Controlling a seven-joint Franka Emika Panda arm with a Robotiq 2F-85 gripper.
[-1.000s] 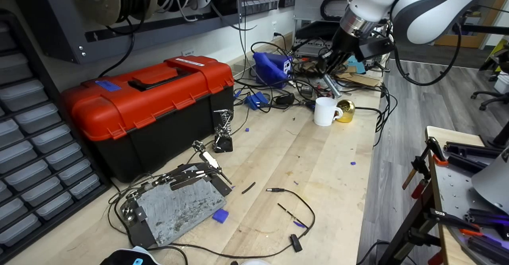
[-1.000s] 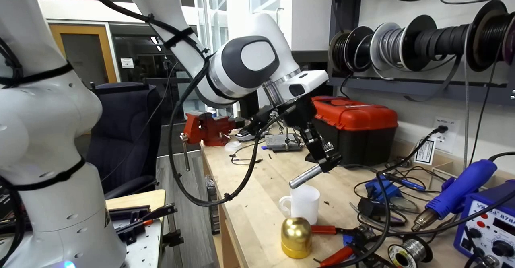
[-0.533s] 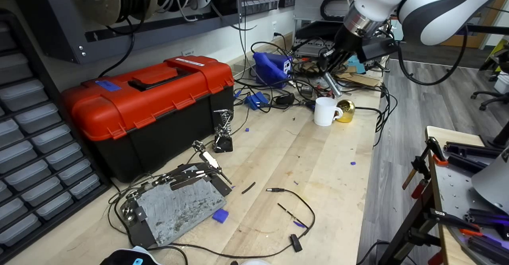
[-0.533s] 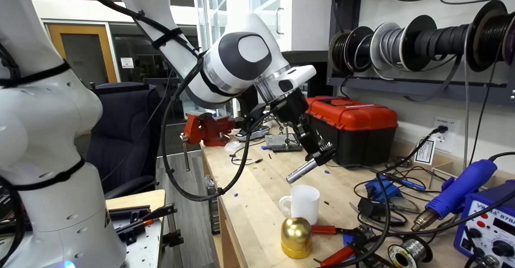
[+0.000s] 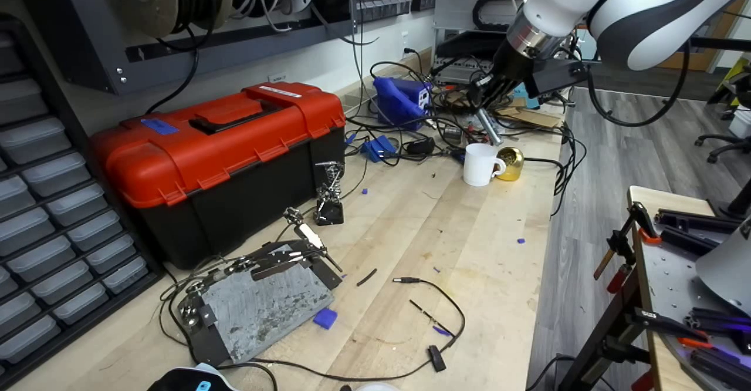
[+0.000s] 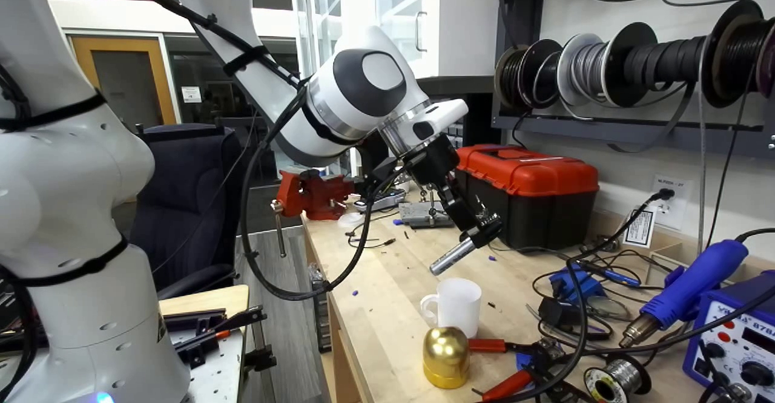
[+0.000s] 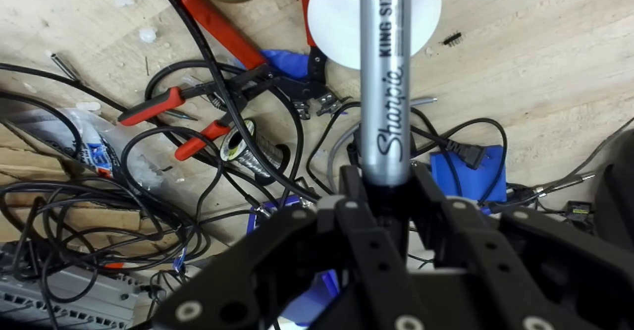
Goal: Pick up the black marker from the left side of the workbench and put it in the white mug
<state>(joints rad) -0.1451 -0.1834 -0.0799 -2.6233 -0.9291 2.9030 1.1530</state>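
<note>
The black marker (image 7: 386, 87) is a silver-bodied Sharpie with a black end. My gripper (image 7: 387, 186) is shut on its black end, and the silver body sticks out. In both exterior views the marker (image 5: 488, 127) (image 6: 453, 256) is tilted, and my gripper (image 6: 484, 231) holds it in the air. The white mug (image 6: 461, 309) stands upright on the workbench (image 6: 387, 312). The marker's free end is just above the mug's rim, towards the handle side in an exterior view, and apart from it. In the wrist view the marker crosses in front of the mug (image 7: 337, 27).
A gold container (image 6: 446, 360) stands close beside the mug. Red-handled pliers (image 7: 223, 30), a solder spool (image 7: 255, 149) and tangled black cables (image 7: 99, 206) lie near it. A red toolbox (image 5: 234, 144) and a blue soldering station (image 5: 402, 100) stand along the wall.
My gripper and the marker have shifted a little to the left and the marker's free end slightly up in an exterior view. The grip on the marker and the mug's place are unchanged.
</note>
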